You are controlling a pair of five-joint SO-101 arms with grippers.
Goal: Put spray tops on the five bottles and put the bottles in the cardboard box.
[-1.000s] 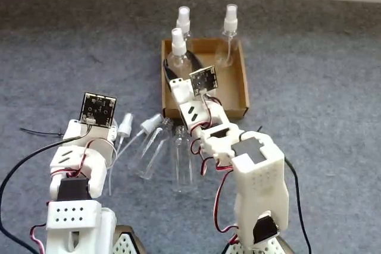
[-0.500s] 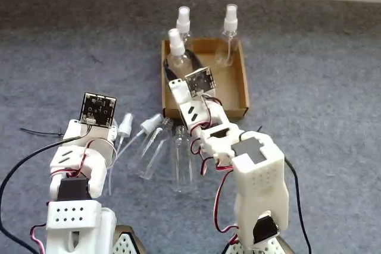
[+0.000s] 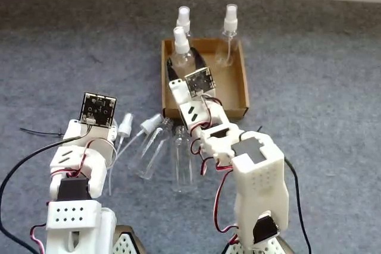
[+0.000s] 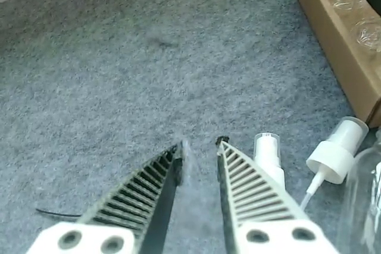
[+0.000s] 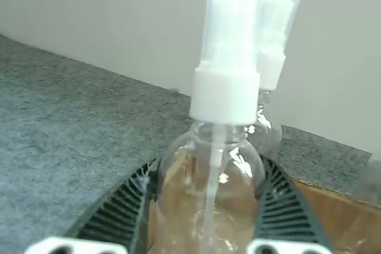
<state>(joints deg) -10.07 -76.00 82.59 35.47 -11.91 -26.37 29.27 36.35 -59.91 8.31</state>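
Three of the five bottles carry spray tops and are at the cardboard box (image 3: 241,87). One stands in its far right corner (image 3: 227,50), one at the far left (image 3: 183,18), and the third bottle (image 5: 207,191) stands upright, let go, between the opened fingers of the right gripper (image 3: 184,65), in the box's left side. Two bottles lie on the counter (image 3: 309,99) near the box's near left corner: a diagonal one (image 3: 146,147) and an uncapped one (image 3: 183,160). A loose spray top (image 3: 125,124) lies to their left. The left gripper (image 4: 199,147) hovers empty, fingers narrowly apart.

Whether the second spray top (image 3: 150,125) is seated on the diagonal bottle is unclear (it may just lie beside the neck). The third bottle's base and the far left bottle's body are partly visible.
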